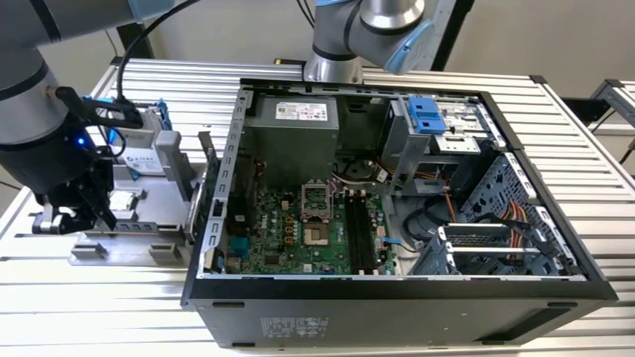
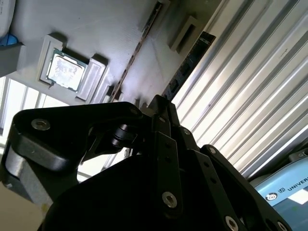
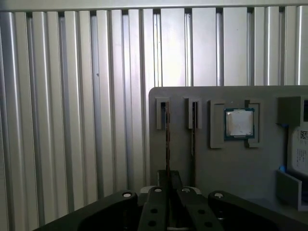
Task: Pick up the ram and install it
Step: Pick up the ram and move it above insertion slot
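The ram is a thin stick held on edge above a slot of the grey fixture plate; it also shows as a narrow line in the second wrist view. My gripper holds it around its middle, its fingers closed together on the stick's edge, and appears as black linkage in the second wrist view. In the exterior view the gripper hangs low over the plate at that view's left. The long black motherboard slots lie inside the open computer case.
A second stick stands in the neighbouring slot. A square processor chip rests in a pocket of the plate, also seen as a chip in the exterior view. A second robot arm rises behind the case. Ribbed metal table surrounds everything.
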Action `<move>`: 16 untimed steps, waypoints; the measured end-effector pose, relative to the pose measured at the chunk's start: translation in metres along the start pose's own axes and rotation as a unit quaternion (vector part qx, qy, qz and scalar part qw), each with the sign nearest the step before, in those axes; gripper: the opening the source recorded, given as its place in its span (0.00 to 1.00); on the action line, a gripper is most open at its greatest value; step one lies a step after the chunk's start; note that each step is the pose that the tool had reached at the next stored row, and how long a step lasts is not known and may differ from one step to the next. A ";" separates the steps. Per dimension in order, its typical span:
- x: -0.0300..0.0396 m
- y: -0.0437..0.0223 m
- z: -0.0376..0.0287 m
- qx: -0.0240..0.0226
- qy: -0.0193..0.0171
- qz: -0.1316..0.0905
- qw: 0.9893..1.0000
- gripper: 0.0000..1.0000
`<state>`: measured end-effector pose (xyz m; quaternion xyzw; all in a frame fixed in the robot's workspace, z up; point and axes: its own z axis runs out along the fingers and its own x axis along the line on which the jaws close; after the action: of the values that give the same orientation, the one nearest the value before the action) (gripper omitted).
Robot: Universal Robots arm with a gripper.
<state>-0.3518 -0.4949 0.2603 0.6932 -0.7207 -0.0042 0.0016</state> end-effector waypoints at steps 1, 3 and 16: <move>0.0000 0.0000 -0.0004 0.000 0.000 0.000 1.000 0.00; 0.0000 0.0000 -0.0011 0.000 0.000 0.000 1.000 0.00; 0.0000 0.0001 -0.0077 0.000 0.000 0.000 1.000 0.00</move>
<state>-0.3518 -0.4949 0.2680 0.6932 -0.7207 -0.0042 0.0017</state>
